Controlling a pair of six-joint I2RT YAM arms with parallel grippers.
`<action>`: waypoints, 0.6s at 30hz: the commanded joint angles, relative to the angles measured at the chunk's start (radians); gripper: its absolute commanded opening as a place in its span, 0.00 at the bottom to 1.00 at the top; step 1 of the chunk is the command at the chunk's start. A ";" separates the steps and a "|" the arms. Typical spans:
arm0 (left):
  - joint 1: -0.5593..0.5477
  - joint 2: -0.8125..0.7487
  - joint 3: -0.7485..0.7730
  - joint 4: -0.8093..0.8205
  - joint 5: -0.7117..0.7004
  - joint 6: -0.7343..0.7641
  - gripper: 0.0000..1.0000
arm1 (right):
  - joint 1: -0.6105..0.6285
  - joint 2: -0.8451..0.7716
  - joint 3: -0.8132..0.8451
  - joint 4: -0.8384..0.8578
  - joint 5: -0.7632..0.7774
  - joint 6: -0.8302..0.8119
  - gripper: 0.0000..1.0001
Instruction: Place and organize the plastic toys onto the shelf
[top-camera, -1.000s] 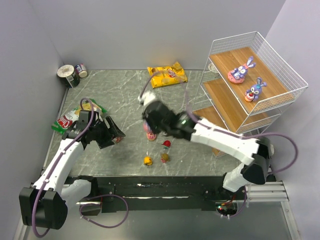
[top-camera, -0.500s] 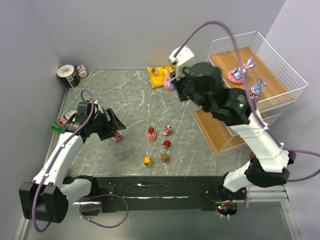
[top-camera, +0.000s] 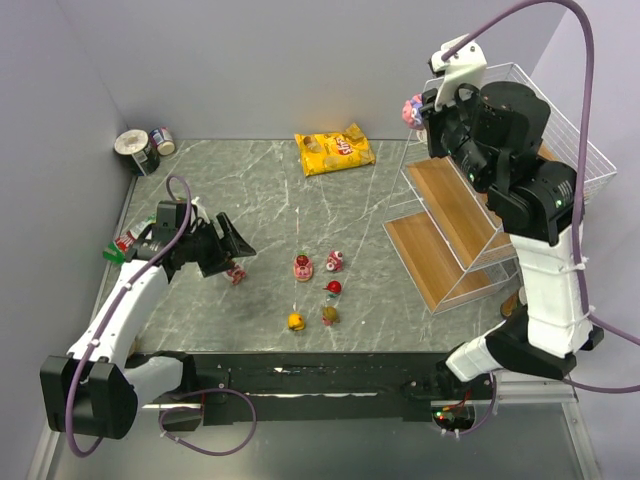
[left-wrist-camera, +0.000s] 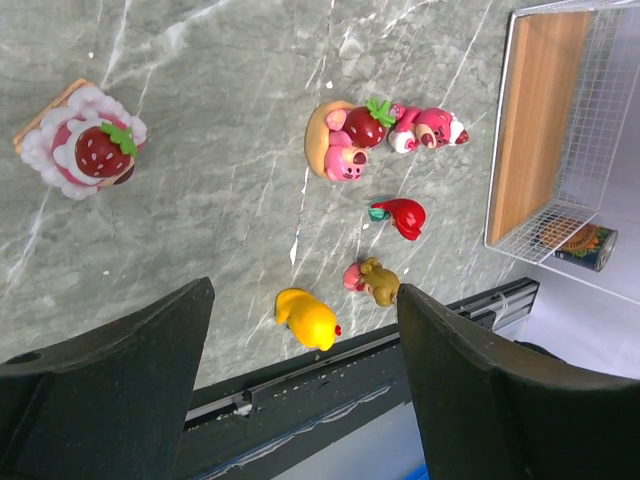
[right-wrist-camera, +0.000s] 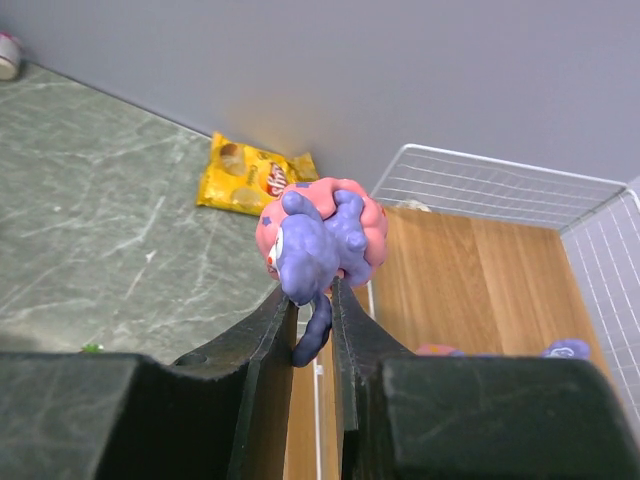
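Note:
My right gripper (top-camera: 415, 108) is shut on a purple bunny on a pink donut base (right-wrist-camera: 320, 235), gripping its ear, and holds it high by the top left corner of the white wire shelf (top-camera: 450, 215). The top wood board (right-wrist-camera: 460, 270) lies just beyond it. Parts of two bunnies (right-wrist-camera: 565, 348) on that board show past my fingers. My left gripper (top-camera: 232, 255) is open and empty above the table, beside a strawberry cake toy (left-wrist-camera: 85, 150). A pink bear toy (left-wrist-camera: 345, 145), a red cherry (left-wrist-camera: 403, 217), an olive piece (left-wrist-camera: 377, 281) and a yellow piece (left-wrist-camera: 308, 318) lie mid-table.
A yellow snack bag (top-camera: 334, 152) lies at the back centre. Two round cans (top-camera: 140, 148) stand in the back left corner. A green snack bag (top-camera: 125, 243) lies under my left arm. Another can (left-wrist-camera: 580, 243) sits beneath the shelf.
My right arm has lifted the bunny from the middle of the table up and right to the shelf's top corner. My left gripper has barely moved.

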 joint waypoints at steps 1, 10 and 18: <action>0.003 0.009 0.031 0.056 0.034 0.028 0.80 | -0.064 0.024 0.029 0.014 -0.035 -0.031 0.00; 0.003 0.060 0.025 0.119 0.062 0.028 0.80 | -0.150 0.064 0.066 -0.019 -0.045 -0.063 0.00; 0.003 0.119 0.042 0.136 0.080 0.042 0.80 | -0.207 0.092 0.111 -0.033 -0.049 -0.053 0.00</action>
